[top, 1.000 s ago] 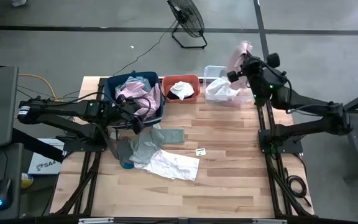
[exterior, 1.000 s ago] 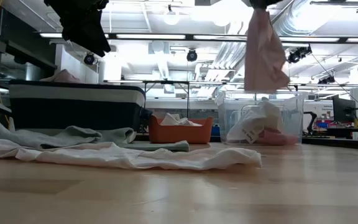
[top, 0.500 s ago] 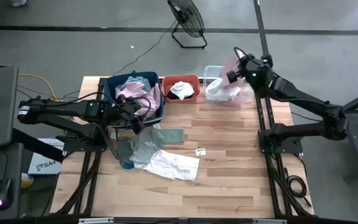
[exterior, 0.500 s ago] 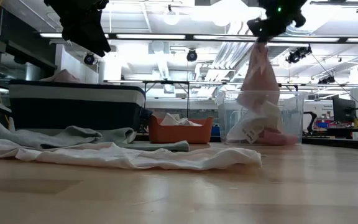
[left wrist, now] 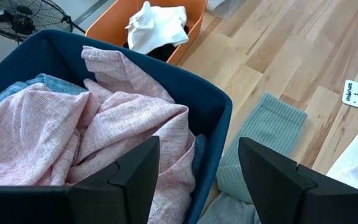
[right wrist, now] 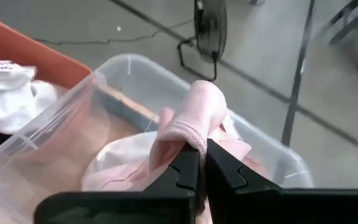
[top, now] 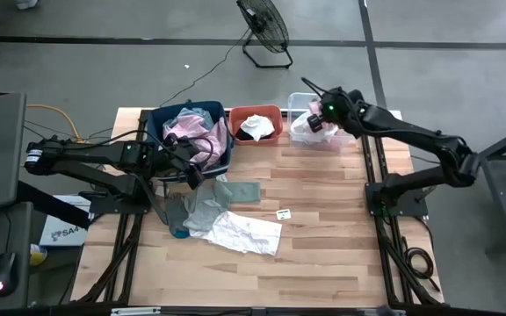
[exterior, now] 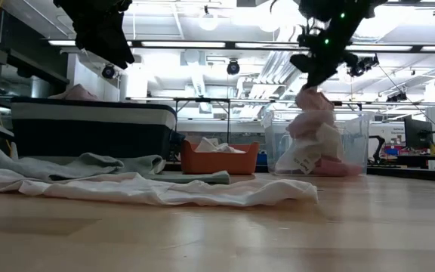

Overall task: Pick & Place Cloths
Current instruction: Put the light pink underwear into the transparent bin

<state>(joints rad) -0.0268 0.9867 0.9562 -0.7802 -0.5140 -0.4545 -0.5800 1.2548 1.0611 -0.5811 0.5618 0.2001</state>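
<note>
My right gripper [top: 321, 112] hangs over the clear bin [top: 299, 99] at the table's far edge, shut on a pink cloth [exterior: 313, 115]. A white cloth [right wrist: 114, 158] lies in that bin. My left gripper [left wrist: 197, 149] is open and touches nothing, hovering by the blue bin's [top: 158, 118] near right corner. That bin holds a large pale pink cloth [left wrist: 104, 130] and a blue plaid one [left wrist: 17, 93]. The orange bin [top: 275, 136] holds a white cloth [top: 256, 125] over something black. A grey-green cloth [top: 209, 197] and another white cloth [top: 246, 233] lie flat on the table. My right gripper pinches the pink cloth at a folded, hemmed edge [right wrist: 188, 132] between its two fingers, coming from above. The cloth bunches just below the fingers, and its lower part [exterior: 308, 132] rests crumpled on the pile inside the clear bin.
The three bins stand in a row along the far edge. A small white card [top: 283, 213] lies mid-table. The nearest quarter of the wooden table [top: 323, 263] is bare boards. A floor fan [top: 264, 26] stands beyond the far edge.
My right gripper has moved down and toward the table's left, from beyond the clear bin's far right corner to over the bin. The pink cloth, which hung long and straight below it, has sunk into the bin and crumpled onto the pile.
</note>
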